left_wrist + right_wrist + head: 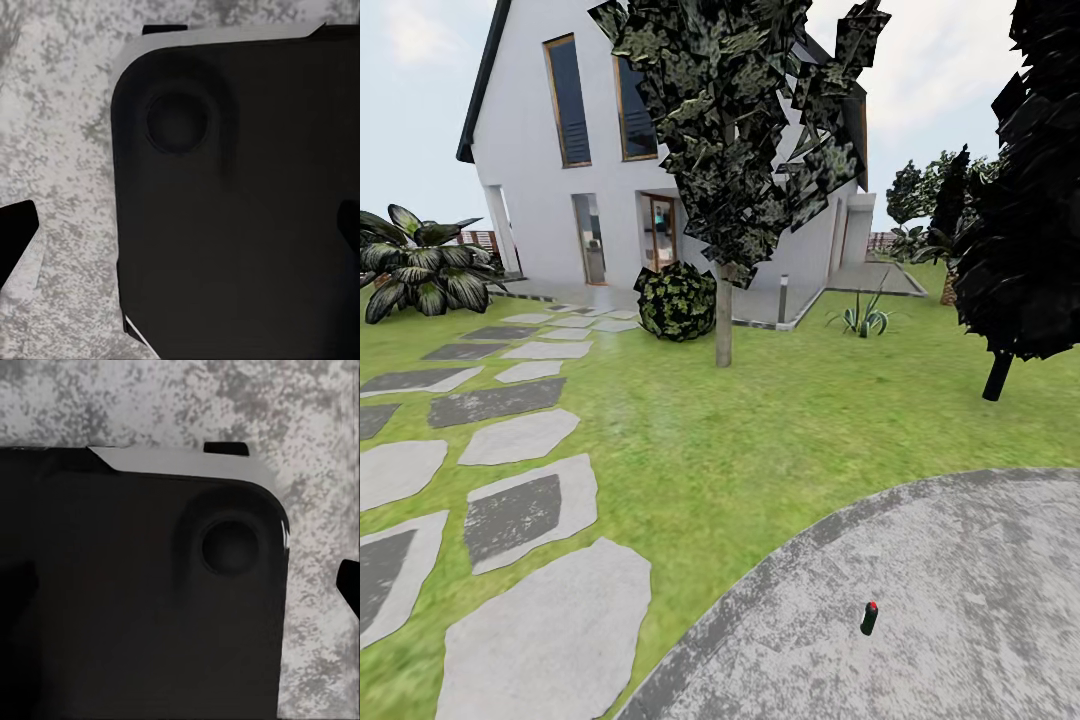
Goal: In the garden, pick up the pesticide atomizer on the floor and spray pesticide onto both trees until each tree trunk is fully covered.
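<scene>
Head view: pesticide atomizer (869, 618) stands upright on the grey stone floor (960, 560), near right, well apart from the tree trunk (724, 320) far across the lawn (740, 440) before the white house (540, 180). Left wrist view: dark robot body (240, 210) over paving, fingertips (16, 232) at the edges, open or closed unclear. Right wrist view: same dark body (135, 600) above paving, grip state unclear.

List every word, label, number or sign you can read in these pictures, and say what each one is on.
No readable text anywhere.
Spray bottle on the stone paving: too small to make out any label or lettering.
White house: no sign or number shows on its walls, windows or door.
Dark robot body in the left wrist view, and again in the right wrist view: plain, no markings.
</scene>
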{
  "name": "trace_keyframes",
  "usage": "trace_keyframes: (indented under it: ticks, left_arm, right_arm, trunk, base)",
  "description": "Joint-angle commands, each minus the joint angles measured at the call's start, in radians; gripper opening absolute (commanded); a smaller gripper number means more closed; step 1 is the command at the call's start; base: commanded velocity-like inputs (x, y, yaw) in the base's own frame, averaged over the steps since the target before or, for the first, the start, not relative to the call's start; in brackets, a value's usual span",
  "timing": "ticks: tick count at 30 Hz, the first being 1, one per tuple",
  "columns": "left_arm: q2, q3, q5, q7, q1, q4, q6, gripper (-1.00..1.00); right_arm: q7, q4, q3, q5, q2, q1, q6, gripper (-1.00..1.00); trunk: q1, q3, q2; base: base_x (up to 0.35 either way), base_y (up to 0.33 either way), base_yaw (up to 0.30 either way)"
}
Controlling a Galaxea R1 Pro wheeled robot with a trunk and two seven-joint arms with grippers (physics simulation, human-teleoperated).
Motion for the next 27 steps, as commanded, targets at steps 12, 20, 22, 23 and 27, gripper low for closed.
trace_keyframes:
  ticks: [12,20,22,23,27]
  left_arm:
    - [0.03,0.0,0.0,0.002,-0.047,-0.167,-0.198,1.0]
    - [0.026,-0.004,-0.001,-0.008,-0.142,-0.188,-0.249,1.0]
    - [0.028,-0.003,0.001,-0.009,-0.168,-0.189,-0.25,1.0]
    - [0.029,-0.002,0.002,-0.01,-0.183,-0.189,-0.251,1.0]
    - [0.034,0.004,0.022,-0.011,-0.212,-0.189,-0.257,1.0]
  right_arm:
    - [-0.001,-0.241,-0.001,-0.001,-0.07,-0.002,-0.196,1.0]
    - [0.007,-0.446,0.002,0.0,-0.07,-0.015,-0.198,1.0]
    - [0.008,-0.47,0.002,0.001,-0.069,-0.016,-0.198,1.0]
    - [0.009,-0.48,0.003,0.002,-0.07,-0.017,-0.198,1.0]
    - [0.006,-0.496,0.003,0.006,-0.073,-0.019,-0.197,1.0]
  trunk:
    - [0.0,-0.001,-0.001]
    - [0.0,-0.001,-0.001]
    - [0.0,-0.001,-0.001]
    - [0.0,-0.001,-0.001]
    - [0.0,-0.001,-0.001]
  base:
    - [0.0,0.0,0.0]
    - [0.0,0.0,0.0]
    - [0.0,0.0,0.0]
    - [0.0,0.0,0.0]
    - [0.0,0.0,0.0]
